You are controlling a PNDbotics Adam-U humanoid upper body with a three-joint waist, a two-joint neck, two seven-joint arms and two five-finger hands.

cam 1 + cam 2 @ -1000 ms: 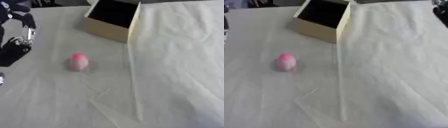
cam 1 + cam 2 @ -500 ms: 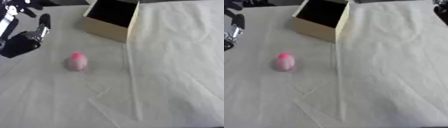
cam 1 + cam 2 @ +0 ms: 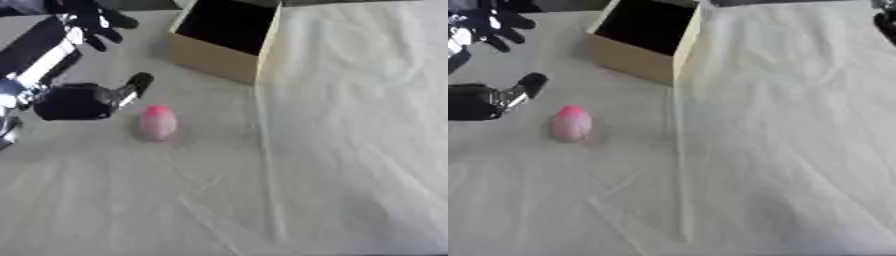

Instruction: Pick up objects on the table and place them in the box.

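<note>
A small pink egg-shaped object [image 3: 157,121] lies on the white cloth, left of centre. An open cardboard box [image 3: 214,62] with a dark inside stands beyond it, at the top centre. My left hand [image 3: 74,101] hovers just left of the pink object, apart from it, with its black palm low. Its thumb [image 3: 136,85] points toward the object and its fingers [image 3: 96,21] are spread roughly level above the table, so it is open and empty. A dark part of my right hand [image 3: 885,20] shows at the top right edge of the right eye view.
The white cloth [image 3: 350,150] covers the whole table. A long fold [image 3: 267,165] runs from the box's near corner toward the front edge, and smaller creases lie below the pink object.
My left hand has moved in from the far left edge, rightward and down, until it is close beside the pink object. The object and the box have not moved.
</note>
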